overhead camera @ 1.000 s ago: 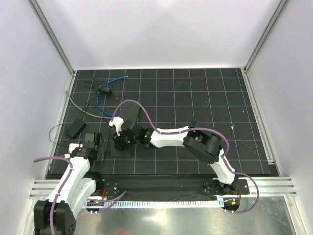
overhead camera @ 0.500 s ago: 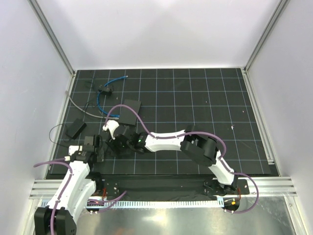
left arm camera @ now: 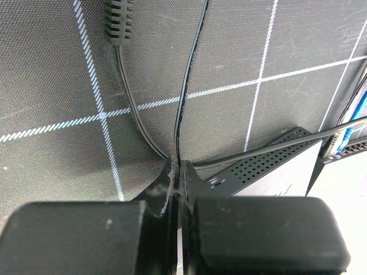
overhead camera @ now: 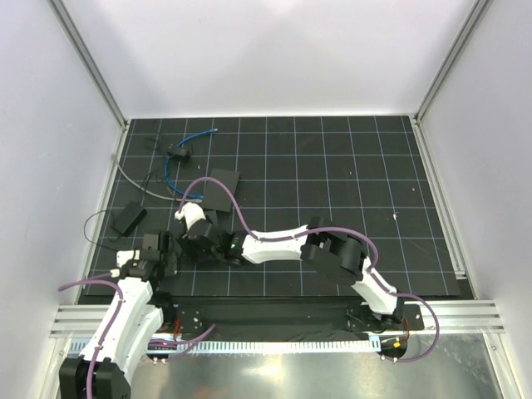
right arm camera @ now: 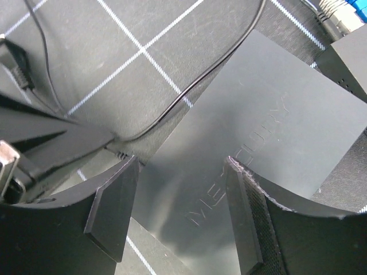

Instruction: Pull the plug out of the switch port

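The left pincer, jaws shut on the thin black wire, is nearer the plug (right arm camera: 335,8) at the black box's port edge.

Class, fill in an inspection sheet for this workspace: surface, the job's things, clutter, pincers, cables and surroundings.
Surface: black gridded mat.
Job's things: plug at the port edge of the switch, apparently not yet pulled.
Clutter: flat black slab; black adapter near the mat's left edge.
Grippers: left pincer shut on the thin black wire; right pincer open above the slab.
Cables: blue cable looped, grey cable curving, both far left.
Surroundings: white walls, aluminium frame.
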`<action>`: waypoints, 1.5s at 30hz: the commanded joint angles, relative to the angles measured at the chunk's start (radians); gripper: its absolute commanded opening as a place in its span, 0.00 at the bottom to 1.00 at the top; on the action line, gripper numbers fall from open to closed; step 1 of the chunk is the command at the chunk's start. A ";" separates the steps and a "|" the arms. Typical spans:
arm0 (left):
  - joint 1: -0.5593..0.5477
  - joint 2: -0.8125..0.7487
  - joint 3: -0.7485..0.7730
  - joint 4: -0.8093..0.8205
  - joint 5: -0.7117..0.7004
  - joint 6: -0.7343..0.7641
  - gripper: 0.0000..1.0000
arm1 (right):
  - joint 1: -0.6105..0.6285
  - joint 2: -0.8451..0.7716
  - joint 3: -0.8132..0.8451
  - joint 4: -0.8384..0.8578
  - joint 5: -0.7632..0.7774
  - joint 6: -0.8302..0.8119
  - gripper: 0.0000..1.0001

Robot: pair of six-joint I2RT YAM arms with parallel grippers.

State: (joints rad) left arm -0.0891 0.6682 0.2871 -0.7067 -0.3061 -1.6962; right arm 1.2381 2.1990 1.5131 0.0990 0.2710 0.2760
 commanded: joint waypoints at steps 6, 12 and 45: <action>0.005 -0.035 -0.028 -0.023 0.019 -0.040 0.00 | 0.017 0.105 -0.028 -0.145 0.189 0.071 0.69; 0.003 -0.059 -0.028 -0.043 0.007 -0.065 0.00 | 0.018 0.116 -0.031 -0.193 0.254 0.094 0.65; 0.003 -0.125 -0.023 -0.088 0.001 -0.063 0.00 | -0.061 -0.113 -0.221 0.128 -0.300 0.035 0.37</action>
State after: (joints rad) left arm -0.0895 0.5407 0.2535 -0.7639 -0.2665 -1.7721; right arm 1.2018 2.1021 1.3190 0.2558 0.1322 0.2932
